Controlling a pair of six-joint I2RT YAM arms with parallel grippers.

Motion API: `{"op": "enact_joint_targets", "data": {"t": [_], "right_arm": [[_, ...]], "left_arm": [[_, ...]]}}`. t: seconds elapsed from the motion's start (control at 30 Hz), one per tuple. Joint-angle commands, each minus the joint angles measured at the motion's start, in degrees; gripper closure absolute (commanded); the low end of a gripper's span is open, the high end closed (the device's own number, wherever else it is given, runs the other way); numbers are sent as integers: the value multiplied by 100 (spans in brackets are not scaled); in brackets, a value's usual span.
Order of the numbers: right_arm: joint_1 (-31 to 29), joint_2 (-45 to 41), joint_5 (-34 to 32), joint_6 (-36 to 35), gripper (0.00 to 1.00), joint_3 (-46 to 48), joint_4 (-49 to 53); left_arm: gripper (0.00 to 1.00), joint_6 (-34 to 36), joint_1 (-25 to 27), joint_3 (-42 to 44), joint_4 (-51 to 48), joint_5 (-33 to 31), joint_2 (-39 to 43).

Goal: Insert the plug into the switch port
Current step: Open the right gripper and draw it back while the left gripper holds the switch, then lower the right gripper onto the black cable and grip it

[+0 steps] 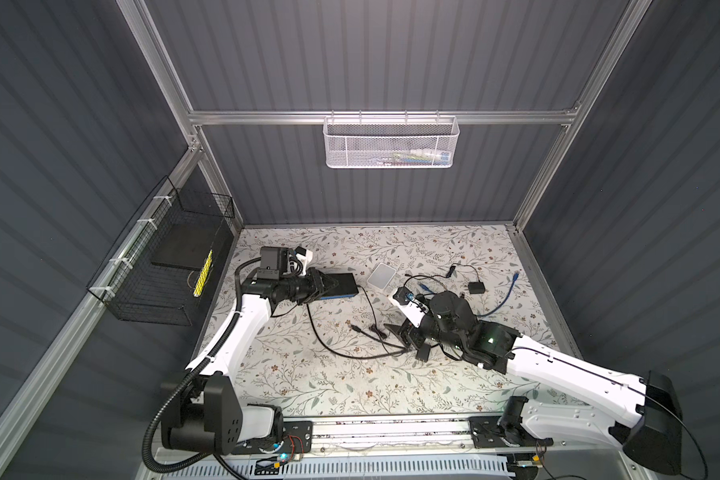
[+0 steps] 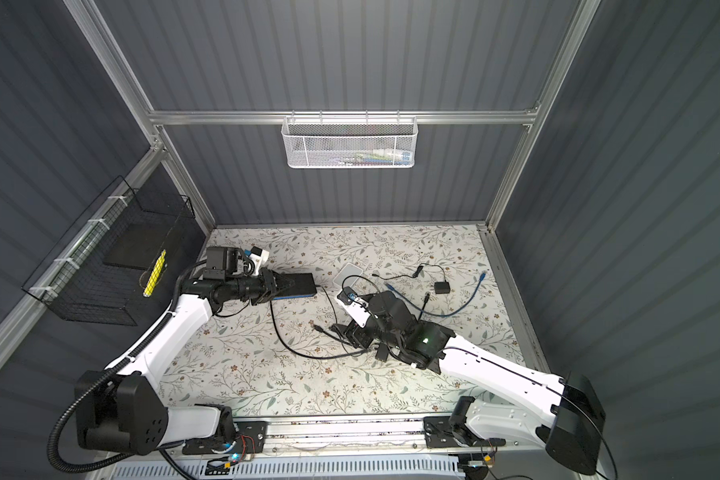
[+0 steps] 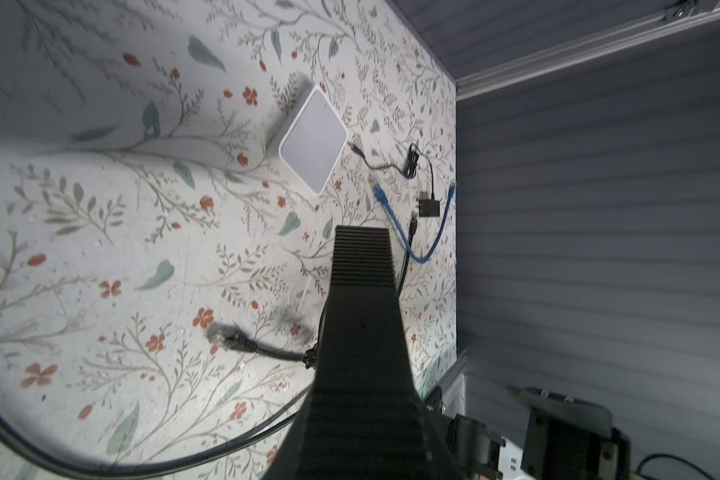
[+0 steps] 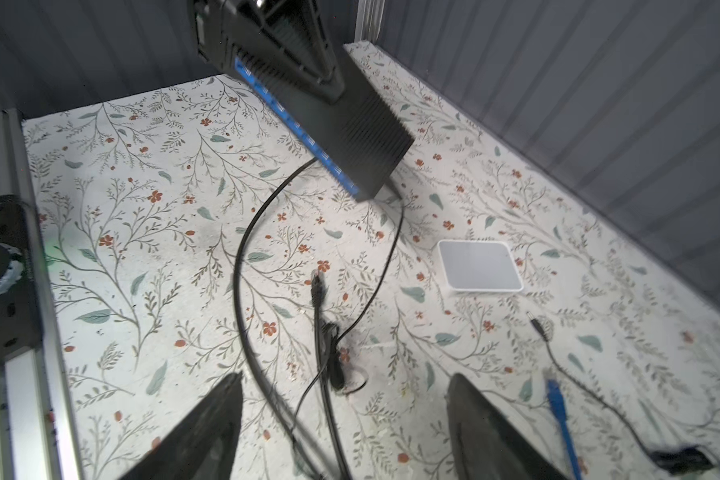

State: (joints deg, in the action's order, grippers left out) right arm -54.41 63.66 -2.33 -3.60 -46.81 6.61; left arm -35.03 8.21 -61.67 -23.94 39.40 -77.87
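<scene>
The switch (image 1: 341, 284) (image 4: 371, 137) is a black ribbed box with a blue port strip along its front. My left gripper (image 1: 329, 286) (image 3: 362, 291) is shut on it and holds it well above the table at the back left. The plug (image 1: 355, 327) (image 2: 317, 328) (image 3: 225, 336) (image 4: 316, 282) is a black network plug lying loose on the flowered table, its black cable trailing back toward my right gripper. That right gripper (image 1: 393, 332) (image 4: 344, 376) is open high above the plug and its cable.
Two black cables (image 4: 242, 249) run from the switch and loop across the table. Also on the table are a white square box (image 1: 382, 275), a blue network cable (image 1: 504, 299) and a small black adapter (image 1: 476, 287). A black wire basket (image 1: 163, 266) hangs at the left wall.
</scene>
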Motion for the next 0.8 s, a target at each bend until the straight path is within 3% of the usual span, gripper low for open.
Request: {"op": "enact_joint_targets", "data": {"t": [0.0,0.17,0.33,0.47,0.63,0.77], "right_arm": [[-169,261,-29,907,25,18,-82],[-256,1095,-161,1206,28,-398,10],[-471,2288,-67,1082,30,-850,-567],[-525,3377,117,895,30,-1712,-546],[-588,4607,-104,696,25,-2827,-544],[-590,5382,-218,603,24,-3646,-700]], "left_arm": [[100,-455,-123,-498,567,-214,-275],[100,-639,-170,-967,547,-325,-526],[100,-943,-170,-841,787,-279,-528],[100,-1031,-196,-666,827,-533,-349],[100,-839,-231,-723,540,-1247,-274],[100,-710,-311,-653,575,-1472,-250]]}}
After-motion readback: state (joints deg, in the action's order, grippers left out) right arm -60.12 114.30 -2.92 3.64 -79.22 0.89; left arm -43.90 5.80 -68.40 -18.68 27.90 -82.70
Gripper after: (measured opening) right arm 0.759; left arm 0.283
